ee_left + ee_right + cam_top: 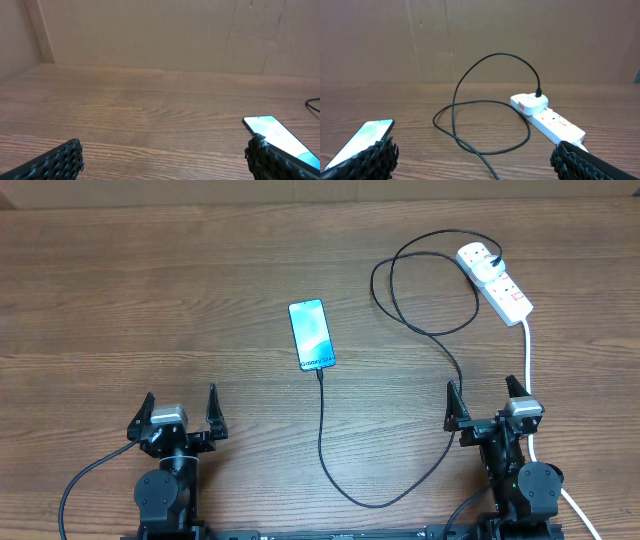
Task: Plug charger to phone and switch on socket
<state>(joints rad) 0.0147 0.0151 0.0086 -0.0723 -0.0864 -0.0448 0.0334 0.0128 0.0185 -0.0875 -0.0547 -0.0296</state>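
The phone (311,334) lies flat mid-table, screen lit, with the thin black charger cable (324,435) meeting its near end. The cable loops right and up to a white adapter plugged into the socket (496,283), a white power strip at the back right. The phone also shows in the left wrist view (277,135) and the right wrist view (362,140). The socket (550,120) and the cable loop (470,120) show in the right wrist view. My left gripper (181,418) is open and empty at the front left. My right gripper (488,402) is open and empty at the front right.
The strip's thick white lead (528,360) runs down past my right gripper toward the front edge. A cardboard wall (480,40) stands behind the table.
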